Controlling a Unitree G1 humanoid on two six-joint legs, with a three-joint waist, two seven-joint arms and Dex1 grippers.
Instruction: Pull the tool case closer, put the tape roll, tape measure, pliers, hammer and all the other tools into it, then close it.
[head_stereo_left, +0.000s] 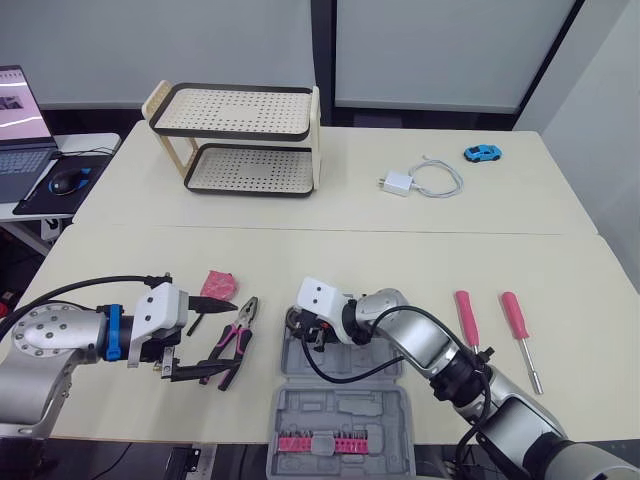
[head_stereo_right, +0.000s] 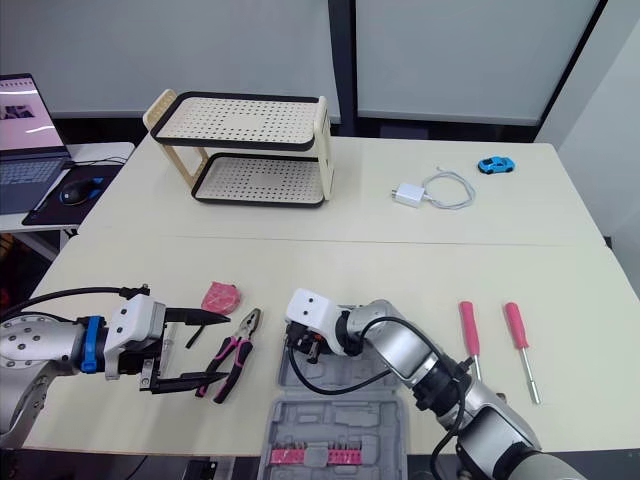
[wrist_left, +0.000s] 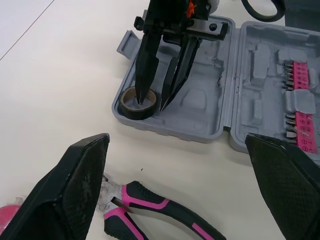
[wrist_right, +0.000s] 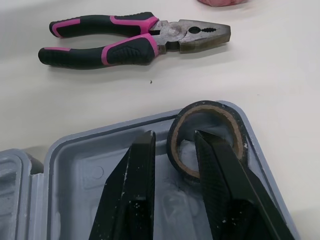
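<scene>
The grey tool case (head_stereo_left: 385, 405) lies open at the table's front edge, with pink bits (head_stereo_left: 320, 442) in its near half. A dark tape roll (wrist_right: 207, 137) rests in the case's far left corner. My right gripper (wrist_right: 174, 134) is closing there, one finger inside the roll's hole and the other outside, with small gaps on both sides. Pink-handled pliers (head_stereo_left: 235, 345) lie left of the case. My left gripper (head_stereo_left: 225, 338) hovers wide open over them. A pink tape measure (head_stereo_left: 218, 283) sits just beyond. Two pink screwdrivers (head_stereo_left: 467, 318) (head_stereo_left: 520, 325) lie to the right.
A two-tier perforated rack (head_stereo_left: 240, 135) stands at the back left. A white charger with its cable (head_stereo_left: 420, 180) and a blue toy car (head_stereo_left: 483, 153) lie at the back right. A laptop (head_stereo_left: 20, 120) and mouse (head_stereo_left: 65, 182) sit on a side desk.
</scene>
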